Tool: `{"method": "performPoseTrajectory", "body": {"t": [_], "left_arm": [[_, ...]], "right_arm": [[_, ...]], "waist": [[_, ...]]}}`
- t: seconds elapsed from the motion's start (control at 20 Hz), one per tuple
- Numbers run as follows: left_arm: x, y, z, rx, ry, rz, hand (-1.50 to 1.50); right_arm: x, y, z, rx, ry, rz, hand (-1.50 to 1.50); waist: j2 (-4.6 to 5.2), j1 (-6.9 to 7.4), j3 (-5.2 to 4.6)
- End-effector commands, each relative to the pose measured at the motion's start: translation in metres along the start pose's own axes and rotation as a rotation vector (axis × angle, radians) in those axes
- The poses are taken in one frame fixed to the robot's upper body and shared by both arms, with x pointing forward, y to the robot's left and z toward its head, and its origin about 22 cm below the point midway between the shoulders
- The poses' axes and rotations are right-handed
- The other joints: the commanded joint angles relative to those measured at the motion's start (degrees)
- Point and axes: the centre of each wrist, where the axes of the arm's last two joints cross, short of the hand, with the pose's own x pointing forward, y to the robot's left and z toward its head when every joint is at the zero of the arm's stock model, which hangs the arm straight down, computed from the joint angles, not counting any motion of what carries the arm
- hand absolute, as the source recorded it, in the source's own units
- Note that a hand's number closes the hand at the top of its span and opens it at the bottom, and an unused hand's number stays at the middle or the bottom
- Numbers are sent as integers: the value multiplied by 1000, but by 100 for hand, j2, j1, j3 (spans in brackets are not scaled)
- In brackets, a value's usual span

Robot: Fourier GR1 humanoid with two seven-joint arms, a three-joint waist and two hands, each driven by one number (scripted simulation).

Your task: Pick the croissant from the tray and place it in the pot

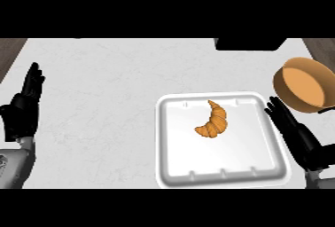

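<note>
Head view: croissant [213, 120] left of right hand [297, 135]

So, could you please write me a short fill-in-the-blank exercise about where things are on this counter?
1. The croissant lies in the white ____.
2. The orange pot stands to the ____ of the tray.
3. The right hand is open beside the tray's ____ edge.
4. The left hand is open near the view's ____ edge.

Missing words: tray; right; right; left
</note>
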Motion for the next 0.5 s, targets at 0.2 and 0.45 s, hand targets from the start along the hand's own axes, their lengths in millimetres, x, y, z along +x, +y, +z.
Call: {"method": "performPoseTrajectory", "body": {"t": [0.2, 0.45], "left_arm": [[42, -35, -9, -97, -103, 273, 0], [50, -61, 0, -151, -64, 382, 0]], "right_arm": [[108, -59, -56, 228, -357, -20, 150], [78, -109, -37, -47, -312, 457, -150]], "waist": [[-160, 247, 200], [-92, 259, 213]]}}
